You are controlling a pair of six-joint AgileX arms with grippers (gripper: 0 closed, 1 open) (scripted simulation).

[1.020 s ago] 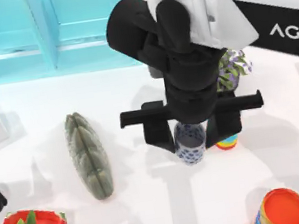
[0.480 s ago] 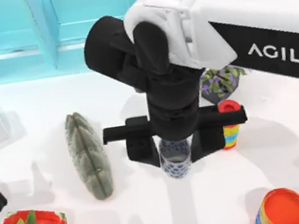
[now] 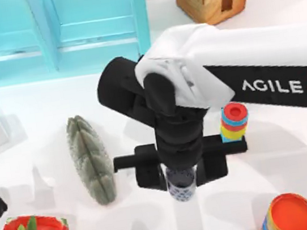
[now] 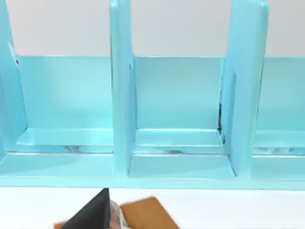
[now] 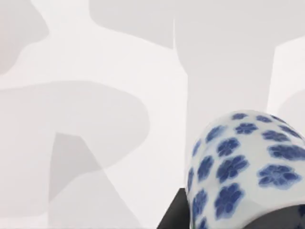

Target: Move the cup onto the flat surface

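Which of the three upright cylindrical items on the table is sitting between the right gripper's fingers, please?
The cup with dark blue spots: it sits in the right gripper. The rainbow ring stack stands apart beside the arm, and the orange-topped can stands nearer the table's front edge.

even, bright light from above. my right arm [image 3: 262, 77] casts soft grey shadows on the flat surface [image 5: 95, 71]. no glare.

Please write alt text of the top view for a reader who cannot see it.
The right gripper holds the cup over the white table. A green gourd lies to its left, a striped ring stack to its right, a turquoise cabinet behind.
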